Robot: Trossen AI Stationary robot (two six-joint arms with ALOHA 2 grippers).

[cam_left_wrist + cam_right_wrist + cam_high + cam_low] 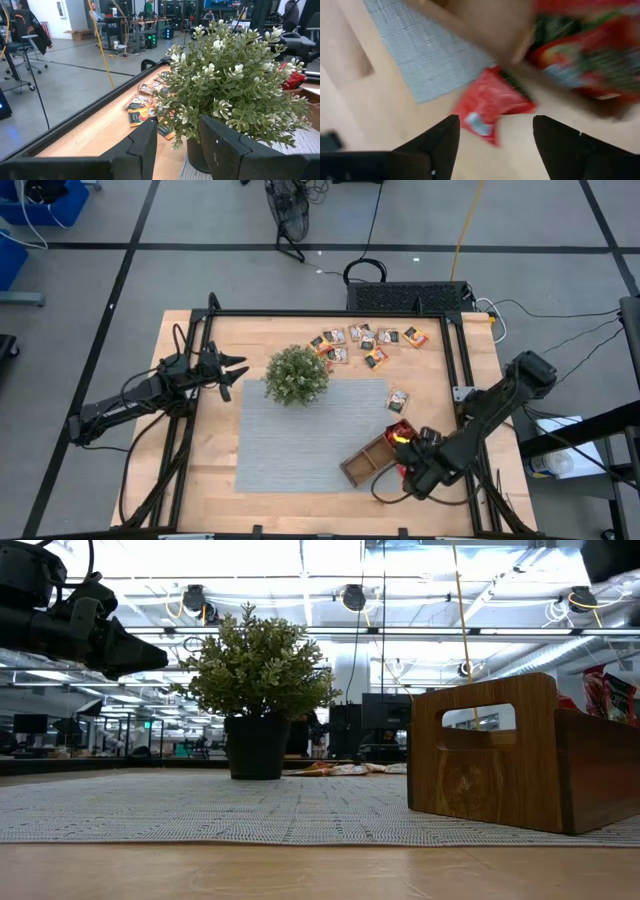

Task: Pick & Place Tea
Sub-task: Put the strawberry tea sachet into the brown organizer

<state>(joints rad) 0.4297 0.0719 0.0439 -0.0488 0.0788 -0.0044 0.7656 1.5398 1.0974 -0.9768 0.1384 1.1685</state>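
Our right claw (492, 137) stands open, its two dark fingers apart, and it holds nothing. Just ahead of it, between the fingers in the wrist view, one red tea sachet (487, 107) is free of the grip; we cannot tell if it lies on the wood. Nor can we tell if the claw opened here to pick up the sachet or to let it go, but the sachet seems to be beside the tray wall, not surely inside a compartment. More red sachets (400, 431) fill the end of the tray nearest this claw.

Farther from the right claw, one single sachet (398, 400) lies on bare wood, and a loose group of tea sachets (365, 342) waits at the far edge of the table, probably the stock to be picked next.

Our left claw (232, 372) hangs well apart at the other side, fingers partly open and empty, just beside the potted plant (296, 374). It seems only to wait.

The tray and plant rest on a grey woven mat (300, 440) on the pale wooden table (210, 470). Around is a workshop with grey floor, cables and bright ceiling lamps.
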